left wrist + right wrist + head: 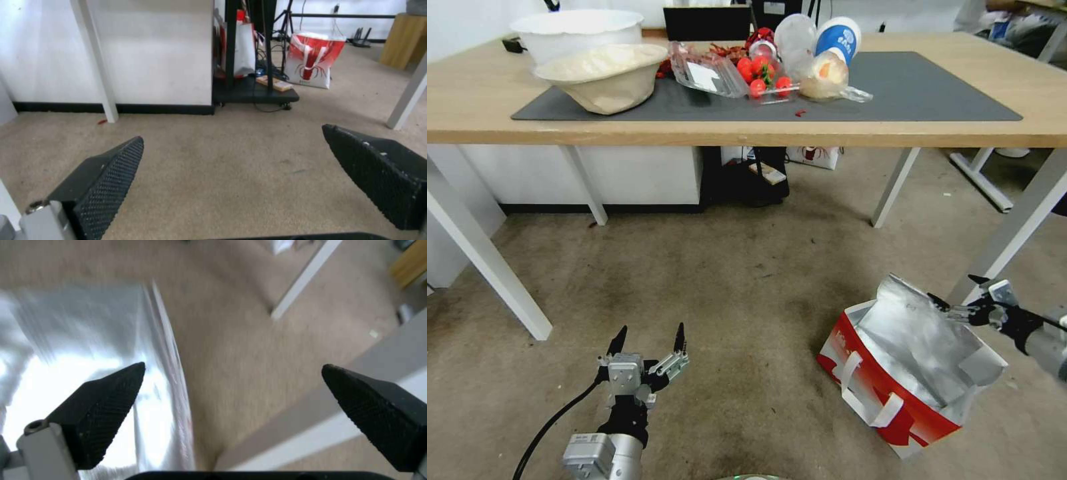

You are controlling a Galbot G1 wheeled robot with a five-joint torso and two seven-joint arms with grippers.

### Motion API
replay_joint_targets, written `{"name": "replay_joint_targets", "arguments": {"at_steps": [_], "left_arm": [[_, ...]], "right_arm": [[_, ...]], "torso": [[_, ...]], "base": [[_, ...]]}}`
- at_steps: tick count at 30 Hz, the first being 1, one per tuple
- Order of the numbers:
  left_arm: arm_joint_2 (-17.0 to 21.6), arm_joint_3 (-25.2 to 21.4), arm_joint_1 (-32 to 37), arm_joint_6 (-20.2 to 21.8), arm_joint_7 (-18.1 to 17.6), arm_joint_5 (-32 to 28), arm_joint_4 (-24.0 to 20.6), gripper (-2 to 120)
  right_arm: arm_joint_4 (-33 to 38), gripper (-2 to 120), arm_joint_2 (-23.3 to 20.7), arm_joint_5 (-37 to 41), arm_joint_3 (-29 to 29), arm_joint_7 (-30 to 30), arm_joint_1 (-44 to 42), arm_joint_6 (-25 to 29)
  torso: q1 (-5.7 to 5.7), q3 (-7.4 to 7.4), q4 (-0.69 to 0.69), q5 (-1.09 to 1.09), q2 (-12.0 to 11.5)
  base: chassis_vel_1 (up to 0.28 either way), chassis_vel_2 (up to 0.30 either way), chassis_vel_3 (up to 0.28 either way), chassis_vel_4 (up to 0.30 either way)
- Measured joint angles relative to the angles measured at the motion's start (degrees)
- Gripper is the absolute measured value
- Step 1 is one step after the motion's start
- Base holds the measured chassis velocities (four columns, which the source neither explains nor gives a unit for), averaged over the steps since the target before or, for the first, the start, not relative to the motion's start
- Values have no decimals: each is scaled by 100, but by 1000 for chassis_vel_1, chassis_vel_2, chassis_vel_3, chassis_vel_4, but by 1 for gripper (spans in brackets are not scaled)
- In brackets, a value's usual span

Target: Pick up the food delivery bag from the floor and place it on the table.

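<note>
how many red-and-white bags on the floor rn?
2: the food delivery bag on the floor by the open right gripper, and a second bag standing under the table. More may be hidden.

Two bags on the floor; two bowls and two cups on one table; two grippers, fingers spread.

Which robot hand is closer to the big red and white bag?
Right. The right gripper hovers open at the food delivery bag's foil rim; the left gripper sits open over bare floor, well apart.
</note>
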Motion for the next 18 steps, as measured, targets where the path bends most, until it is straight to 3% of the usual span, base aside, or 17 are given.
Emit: {"name": "replay_joint_targets", "arguments": {"at_steps": [8,18], "left_arm": [[-134,7,3,15,-2,19,41,100],[-220,-44,189,-1,4,122,-43,100]], "right_arm": [[-578,100,-447,-191,-826,-360,538,-77],[-875,100,-211,-314,-1983,-239,1685,-304]], "torso": [[0,0,-2,-2,3],[0,0,1,-1,4]], "base": [[0,0,0,0],[0,0,0,0]]}}
